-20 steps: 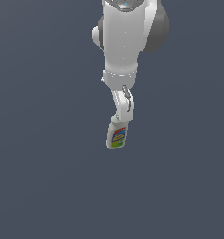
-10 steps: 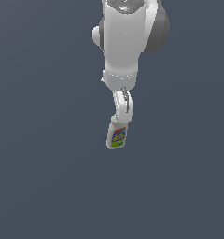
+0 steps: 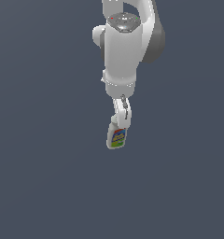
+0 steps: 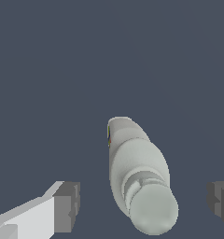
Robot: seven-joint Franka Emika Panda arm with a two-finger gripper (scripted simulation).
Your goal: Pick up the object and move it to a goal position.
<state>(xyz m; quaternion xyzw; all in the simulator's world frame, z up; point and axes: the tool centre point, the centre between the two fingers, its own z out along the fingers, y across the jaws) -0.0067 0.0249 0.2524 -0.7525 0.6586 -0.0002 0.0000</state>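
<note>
The bottle (image 3: 117, 137) stands in the same spot as half a second and a second ago, its coloured label facing the exterior camera and its capped neck up. Nothing about it has shifted over that second, but the arm (image 3: 125, 46) above it has moved lower. My reading is that the descent is finished, or nearly so, and that the closing of the tool is what comes next; the lift and the carry to the goal are not yet begun.

The tool (image 4: 144, 205) is wide: in the wrist view one finger pad (image 4: 67, 205) sits to one side of the cap and the other at the far edge of the picture, both well apart from the bottle, which lies between them, nearer the first pad. In the exterior view the fingers hang in front of the bottle's neck, so contact cannot be judged there.

Count: one bottle, one arm, one tool with two fingers, on a plain grey worktop (image 3: 48, 186). No goal marker shows in either view.
</note>
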